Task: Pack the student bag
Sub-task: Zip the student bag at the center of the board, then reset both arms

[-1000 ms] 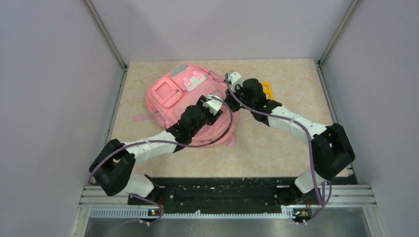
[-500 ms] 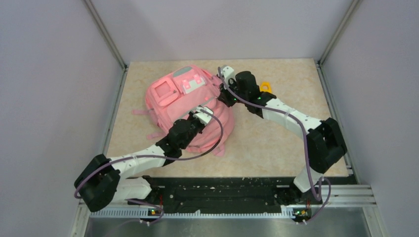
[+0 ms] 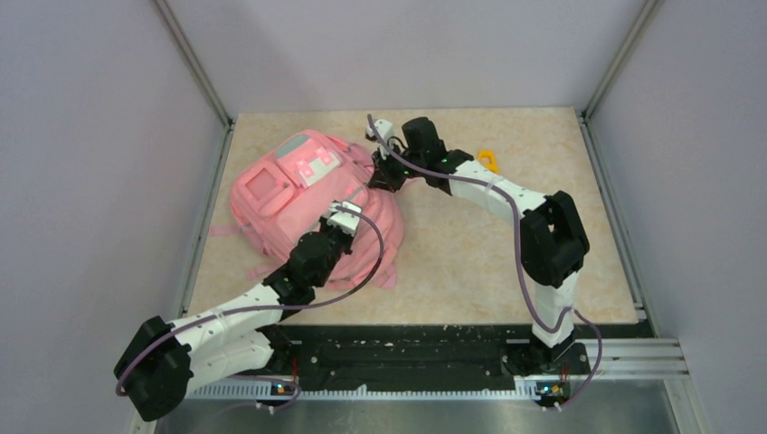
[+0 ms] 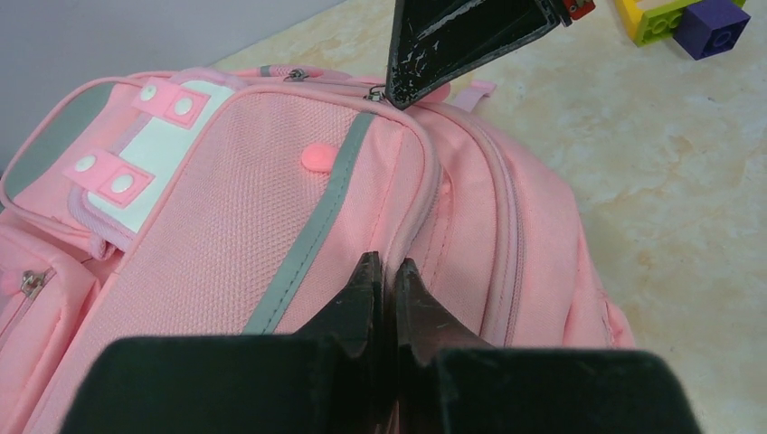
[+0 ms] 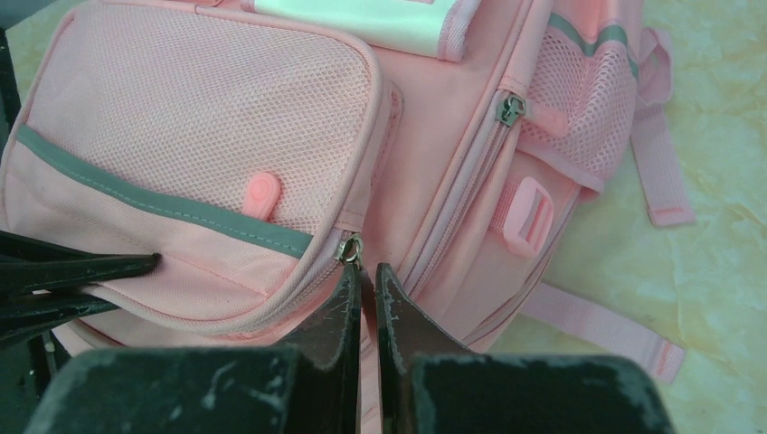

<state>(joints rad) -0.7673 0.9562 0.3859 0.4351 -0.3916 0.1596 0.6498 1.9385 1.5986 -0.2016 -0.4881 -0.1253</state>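
The student bag [image 3: 276,194], a large pink backpack with grey trim and a white-pink patch, lies on the left half of the table. My left gripper [image 3: 347,211] rests on its near right side. In the left wrist view it [image 4: 386,265] is shut, pinching a fabric seam of the bag [image 4: 226,208] beside the front pocket. My right gripper [image 3: 374,175] is at the bag's far right edge. In the right wrist view it [image 5: 364,269] is shut on the pink pull tab under a metal zipper slider [image 5: 350,249] at the mesh pocket's corner.
A yellow piece [image 3: 487,160] lies on the table behind the right arm. In the left wrist view a yellow-green brick [image 4: 663,14] and a purple brick [image 4: 714,24] sit on the beige tabletop [image 4: 687,181] beyond the bag. Grey walls enclose the table.
The left gripper has closed on the bag's fabric. Both arms have swung left, and the bag has slid and turned to the left with them.
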